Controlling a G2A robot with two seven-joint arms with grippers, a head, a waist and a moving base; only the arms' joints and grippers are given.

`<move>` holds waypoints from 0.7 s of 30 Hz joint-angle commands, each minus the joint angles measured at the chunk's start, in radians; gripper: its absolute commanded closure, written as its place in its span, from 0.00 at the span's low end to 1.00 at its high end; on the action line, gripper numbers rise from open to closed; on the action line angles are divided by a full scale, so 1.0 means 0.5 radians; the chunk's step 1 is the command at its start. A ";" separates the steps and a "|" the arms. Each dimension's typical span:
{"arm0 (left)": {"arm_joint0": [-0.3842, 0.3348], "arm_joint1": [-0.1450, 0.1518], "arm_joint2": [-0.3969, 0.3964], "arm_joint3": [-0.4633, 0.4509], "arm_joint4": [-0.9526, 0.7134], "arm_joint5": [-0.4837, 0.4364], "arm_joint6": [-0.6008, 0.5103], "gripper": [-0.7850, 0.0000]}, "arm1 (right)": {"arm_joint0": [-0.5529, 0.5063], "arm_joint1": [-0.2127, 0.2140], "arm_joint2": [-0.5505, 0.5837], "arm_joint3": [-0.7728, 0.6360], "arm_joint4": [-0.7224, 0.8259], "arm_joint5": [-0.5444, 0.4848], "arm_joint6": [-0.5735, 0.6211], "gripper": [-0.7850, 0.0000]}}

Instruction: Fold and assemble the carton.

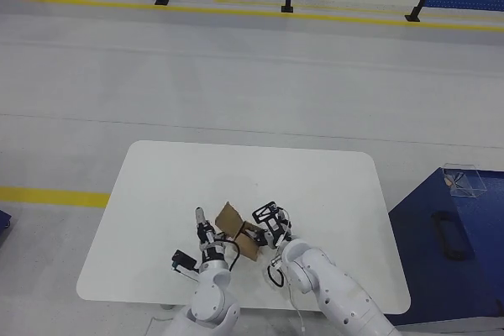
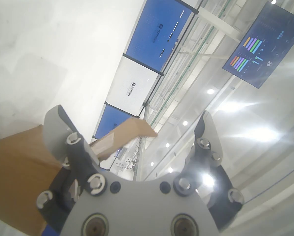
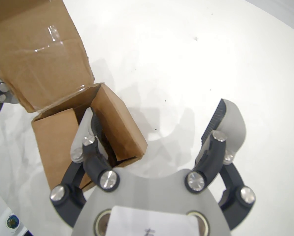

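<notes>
**Open brown carton at the near edge of the table, one finger inside it**

The carton (image 1: pixel 235 231) sits low in the middle of the top view, near the front edge of the white table (image 1: pixel 319 176). It is a small brown box and its top is open. One big flap stands up from it. The right wrist view shows bits of clear tape stuck on that flap (image 3: pixel 38 50).

The right gripper (image 1: pixel 269 220) is just to the right of the carton in the top view. Its fingers are wide apart (image 3: pixel 156 110). One finger (image 3: pixel 89 124) is down inside the open carton, close against an inner wall. The other finger (image 3: pixel 225 116) is outside, over the bare table. I cannot see the bottom of the carton past the finger.

The left gripper (image 1: pixel 200 220) is just to the left of the carton in the top view. Its fingers are apart too (image 2: pixel 131 112). One finger (image 2: pixel 56 124) is right by the brown side of the carton (image 2: pixel 14 163). I cannot tell if it touches. A pointed brown flap (image 2: pixel 134 127) pokes up between the two fingers in that view, and they are not squeezing it.

Farther off, at the right edge of the top view, is a blue cabinet (image 1: pixel 487 252). A small clear box (image 1: pixel 464 181) stands on its far corner. I cannot tell what is in it.

On the grey floor, a yellow line (image 1: pixel 42 196) runs in from the left edge to the table. Another yellow line (image 1: pixel 235 10) runs along the top of the frame.
</notes>
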 commanded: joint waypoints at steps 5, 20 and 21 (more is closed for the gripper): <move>0.097 0.003 -0.004 -0.072 0.193 -0.123 -0.173 0.00 | -0.018 0.003 0.065 -0.033 -0.011 -0.009 -0.001 0.00; -0.024 -0.057 -0.058 0.008 0.260 0.111 -0.069 0.00 | -0.264 0.105 0.590 -0.254 0.066 -0.048 0.055 0.00; -0.037 -0.061 -0.053 0.022 0.271 0.135 -0.065 0.00 | -0.283 0.110 0.614 -0.270 0.062 -0.045 0.061 0.00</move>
